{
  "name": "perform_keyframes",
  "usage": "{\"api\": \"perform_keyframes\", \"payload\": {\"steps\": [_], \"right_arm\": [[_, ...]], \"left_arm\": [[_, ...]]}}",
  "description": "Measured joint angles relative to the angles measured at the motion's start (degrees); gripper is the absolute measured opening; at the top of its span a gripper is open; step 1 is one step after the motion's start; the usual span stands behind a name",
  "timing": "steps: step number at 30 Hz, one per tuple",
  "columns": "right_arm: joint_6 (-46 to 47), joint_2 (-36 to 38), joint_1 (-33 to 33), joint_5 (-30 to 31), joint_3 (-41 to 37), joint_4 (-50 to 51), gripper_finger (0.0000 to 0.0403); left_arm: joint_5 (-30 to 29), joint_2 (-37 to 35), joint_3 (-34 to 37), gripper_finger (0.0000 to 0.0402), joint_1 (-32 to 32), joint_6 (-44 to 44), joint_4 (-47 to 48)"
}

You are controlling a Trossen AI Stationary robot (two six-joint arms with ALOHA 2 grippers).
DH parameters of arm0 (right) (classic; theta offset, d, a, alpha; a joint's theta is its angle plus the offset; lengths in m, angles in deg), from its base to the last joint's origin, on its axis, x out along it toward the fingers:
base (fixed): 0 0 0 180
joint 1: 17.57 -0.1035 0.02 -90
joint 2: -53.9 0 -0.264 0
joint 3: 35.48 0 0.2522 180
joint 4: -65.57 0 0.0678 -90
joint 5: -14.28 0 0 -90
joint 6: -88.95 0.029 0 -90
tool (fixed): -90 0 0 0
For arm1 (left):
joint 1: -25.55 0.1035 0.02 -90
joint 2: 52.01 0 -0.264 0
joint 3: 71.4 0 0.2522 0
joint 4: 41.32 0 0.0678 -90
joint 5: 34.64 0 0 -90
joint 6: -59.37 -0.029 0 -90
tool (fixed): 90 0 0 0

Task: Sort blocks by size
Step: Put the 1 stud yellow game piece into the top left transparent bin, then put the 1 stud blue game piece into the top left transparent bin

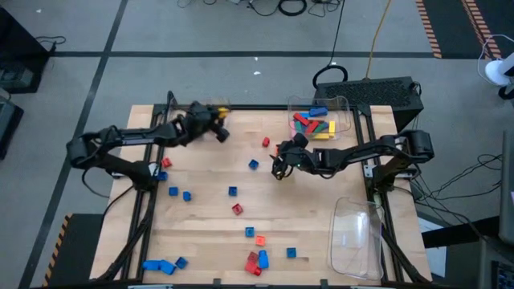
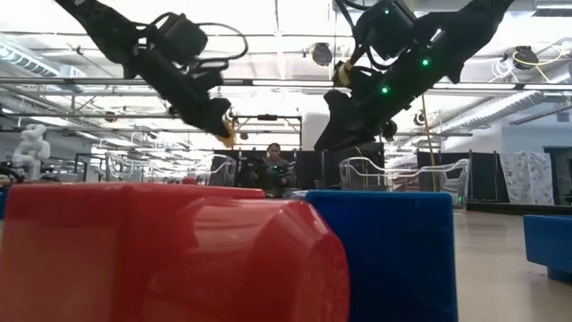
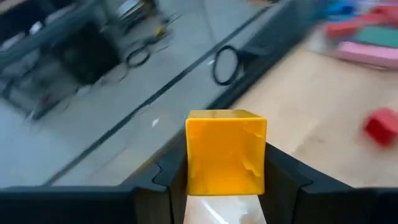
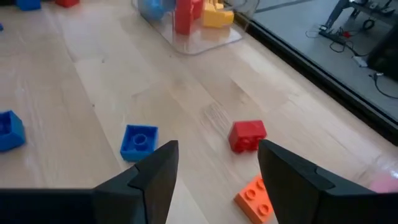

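yellow block (image 3: 226,152): one, in left gripper (image 3: 225,177).

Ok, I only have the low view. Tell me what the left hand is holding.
Observer: A yellow cube, gripped in the left hand.
Operator: Now give me the right hand.
Observer: The right hand is open and empty, above the table.
Operator: Name what lies ahead of it.
Observer: A small red block lies loose on the wood, with a blue block and an orange block close by.
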Motion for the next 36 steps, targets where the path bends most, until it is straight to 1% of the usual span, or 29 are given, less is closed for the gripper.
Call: {"api": "perform_keyframes", "payload": {"steps": [3,5,8,12,14,16,18,21,23,25,26,28,31,34,36], "right_arm": [[-0.07,-0.45,0.00,-0.13,-0.02,0.15,0.0209],[-0.09,-1.07,0.00,-0.13,0.05,-1.74,0.0208],[-0.15,-1.48,0.00,-0.75,0.00,-3.61,0.0209],[-1.31,-2.70,0.11,-5.61,0.01,-9.06,0.0208],[-1.64,-4.20,0.57,-8.80,0.15,-14.11,0.0209],[-1.48,-5.50,1.46,-11.26,0.05,-17.09,0.0208],[0.11,-7.77,3.03,-13.30,0.58,-20.65,0.0208],[4.89,-10.29,5.37,-20.09,2.06,-20.24,0.0208],[6.52,-11.48,6.21,-24.78,3.30,-20.65,0.0208],[5.56,-11.73,6.32,-28.31,3.93,-20.51,0.0208],[4.25,-11.78,5.94,-28.91,4.16,-20.73,0.0208],[-0.60,-11.78,4.91,-29.62,4.20,-20.96,0.0208],[-9.10,-11.80,3.06,-30.16,4.17,-20.93,0.0208],[-14.07,-11.80,1.26,-30.18,4.17,-22.13,0.0208],[-12.76,-11.80,0.39,-30.25,4.17,-24.50,0.0208]], "left_arm": [[1.59,-1.87,0.88,0.0147,4.53,3.54,3.00],[3.26,-2.36,1.04,0.0147,7.03,5.47,5.47],[4.07,-2.68,1.10,0.0148,9.36,8.99,8.88],[5.25,-2.65,1.12,0.0148,10.88,10.71,15.01],[5.40,-2.66,1.11,0.0152,11.20,11.81,17.16],[7.48,-2.66,1.12,0.0166,11.43,13.28,17.99],[10.28,-2.70,0.85,0.0191,12.08,15.19,19.74],[14.85,-2.68,-0.45,0.0237,13.01,17.12,23.74],[17.97,-2.81,-1.46,0.0262,13.31,15.42,27.38],[21.24,-3.34,-3.10,0.0275,13.23,11.88,32.49],[22.88,-3.77,-4.14,0.0277,12.83,10.32,34.84],[24.20,-5.17,-5.67,0.0275,10.92,7.73,39.74],[24.07,-8.72,-6.15,0.0261,6.50,6.30,44.02],[23.18,-13.26,-6.21,0.0246,1.02,8.13,47.56],[22.82,-16.63,-6.21,0.0238,-3.24,11.26,50.13]]}}
